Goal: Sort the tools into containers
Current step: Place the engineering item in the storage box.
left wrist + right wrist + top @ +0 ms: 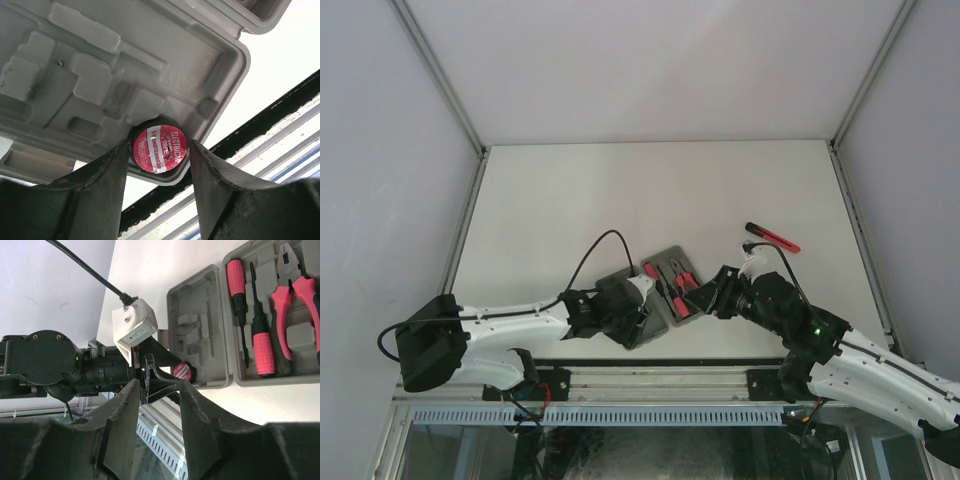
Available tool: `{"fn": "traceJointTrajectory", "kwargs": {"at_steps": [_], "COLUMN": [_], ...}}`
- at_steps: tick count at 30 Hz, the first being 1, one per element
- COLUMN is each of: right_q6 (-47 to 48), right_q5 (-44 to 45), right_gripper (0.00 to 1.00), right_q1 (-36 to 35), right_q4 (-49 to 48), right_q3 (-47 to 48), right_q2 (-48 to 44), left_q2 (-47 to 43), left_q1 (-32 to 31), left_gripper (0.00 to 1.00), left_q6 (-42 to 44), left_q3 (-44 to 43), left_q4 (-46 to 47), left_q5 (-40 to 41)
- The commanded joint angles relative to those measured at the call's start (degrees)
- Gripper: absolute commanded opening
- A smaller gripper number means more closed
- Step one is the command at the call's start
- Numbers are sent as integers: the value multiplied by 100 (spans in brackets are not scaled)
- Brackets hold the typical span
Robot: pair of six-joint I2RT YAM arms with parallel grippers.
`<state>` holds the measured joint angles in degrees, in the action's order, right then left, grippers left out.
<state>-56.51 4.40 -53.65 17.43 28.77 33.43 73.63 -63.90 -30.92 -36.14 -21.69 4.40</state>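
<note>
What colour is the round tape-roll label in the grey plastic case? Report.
Round tape-roll label: red with a white strip; best in left wrist view.

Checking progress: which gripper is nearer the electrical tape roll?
Left. Its fingers flank the electrical tape roll in the case corner; the right gripper hovers beside the case.

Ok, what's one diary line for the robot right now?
left claw: around tape roll in case corner, grip unclear | right claw: open, empty, beside case | red stick tool: on table
</note>
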Motion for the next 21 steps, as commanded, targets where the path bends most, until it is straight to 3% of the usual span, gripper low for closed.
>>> {"fn": "traceJointTrajectory", "kwargs": {"at_steps": [1, 13, 21], "right_q6": [4, 197, 345], "right_q5": [-6, -38, 15], "right_gripper": [37, 36, 35], "right_q1": [25, -23, -306], "right_q4": [-212, -213, -602], "right_q3": [14, 26, 114], "right_q2": [-4, 253, 1153], "left_q2": [-162, -1301, -2287], "left_q1": [-28, -19, 117], "left_gripper": [56, 56, 56], "left_q6": [26, -22, -380], "left_q3": [-321, -121, 365], "left_q4": [-127, 135, 224], "left_q5": [76, 605, 1139]}}
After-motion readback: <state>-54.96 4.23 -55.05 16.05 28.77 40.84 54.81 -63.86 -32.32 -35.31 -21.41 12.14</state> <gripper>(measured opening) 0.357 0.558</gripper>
